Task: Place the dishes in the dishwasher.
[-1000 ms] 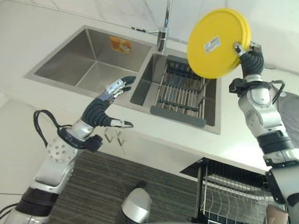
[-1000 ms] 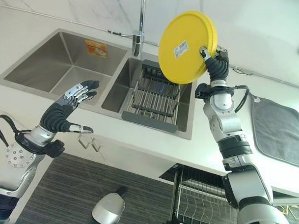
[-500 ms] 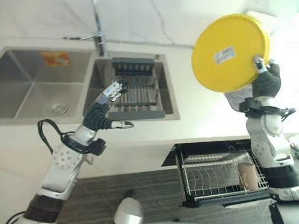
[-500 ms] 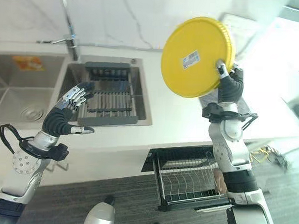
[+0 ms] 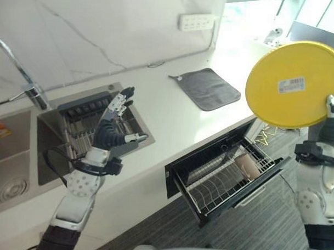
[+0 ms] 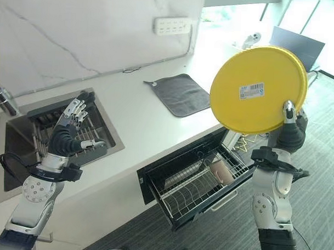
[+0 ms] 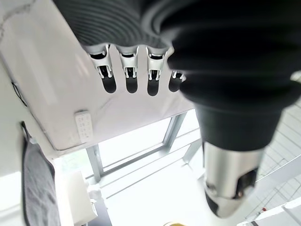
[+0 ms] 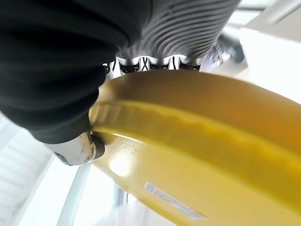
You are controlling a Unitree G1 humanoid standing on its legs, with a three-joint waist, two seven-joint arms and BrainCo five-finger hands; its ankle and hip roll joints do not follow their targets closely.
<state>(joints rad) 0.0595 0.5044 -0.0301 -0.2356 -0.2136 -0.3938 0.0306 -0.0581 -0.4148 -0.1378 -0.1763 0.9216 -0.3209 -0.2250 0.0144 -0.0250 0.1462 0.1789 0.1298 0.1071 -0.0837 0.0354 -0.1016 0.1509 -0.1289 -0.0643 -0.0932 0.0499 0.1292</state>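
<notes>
Swung away from the sink since the earlier pictures, the head camera now takes in the open dishwasher, and the plate rides along in the raised right hand.

Across the white stone table [image 6: 150, 124] a grey mat [image 6: 180, 94] lies flat; below its edge the black dishwasher drawer [image 6: 195, 183] stands pulled out, its wire rack holding a pale cup [image 6: 221, 172]. The round yellow plastic plate [image 6: 259, 90] is held upright, high above and to the right of that drawer, the right hand [image 6: 290, 135] pinching its lower rim between fingers and thumb. The left hand [image 6: 68, 135] hovers over the sink rack, fingers spread and empty. The plate has been picked up; lowering it into the rack is left.
</notes>
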